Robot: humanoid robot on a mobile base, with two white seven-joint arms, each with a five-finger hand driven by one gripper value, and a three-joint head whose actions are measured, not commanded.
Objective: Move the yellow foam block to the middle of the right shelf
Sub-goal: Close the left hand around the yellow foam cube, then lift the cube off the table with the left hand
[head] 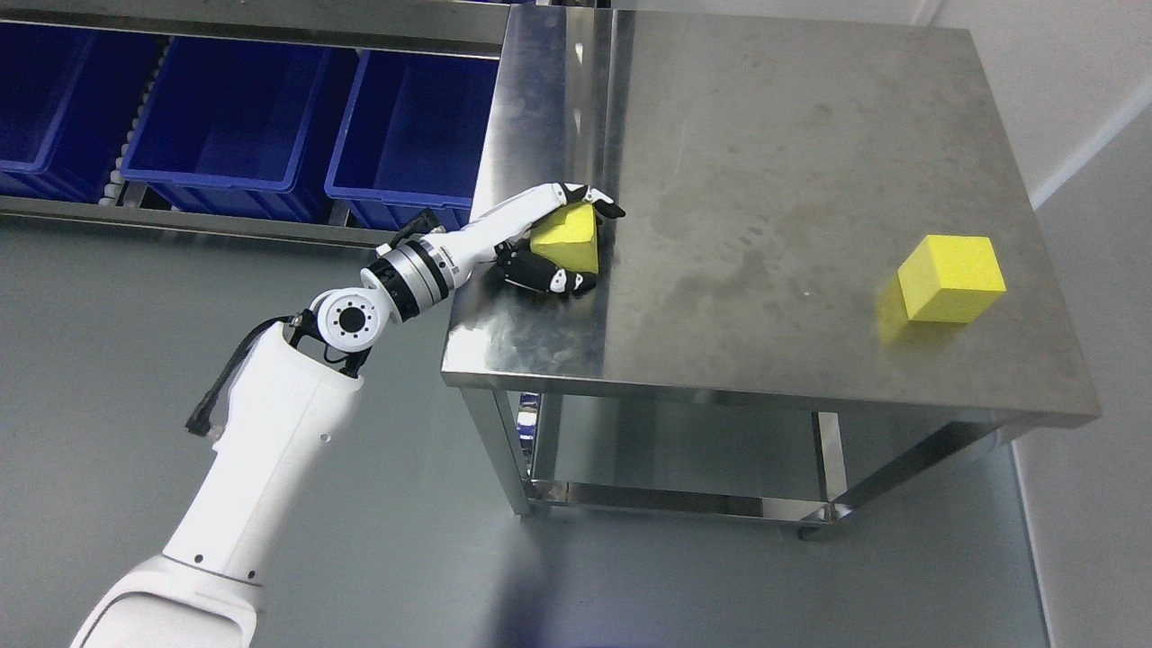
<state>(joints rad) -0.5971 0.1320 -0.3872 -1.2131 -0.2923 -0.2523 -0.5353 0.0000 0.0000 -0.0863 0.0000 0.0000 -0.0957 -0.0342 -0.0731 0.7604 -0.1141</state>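
Two yellow foam cubes on steel table [765, 135], one [569, 238] tilted, clasped by left hand [562, 243], other [951, 277] apart

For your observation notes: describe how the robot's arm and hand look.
The left arm has smooth white shells, a round silver-and-black elbow joint, a ribbed metal wrist ring, and a black cable along its side. The left hand has white fingers with black joints and tips.
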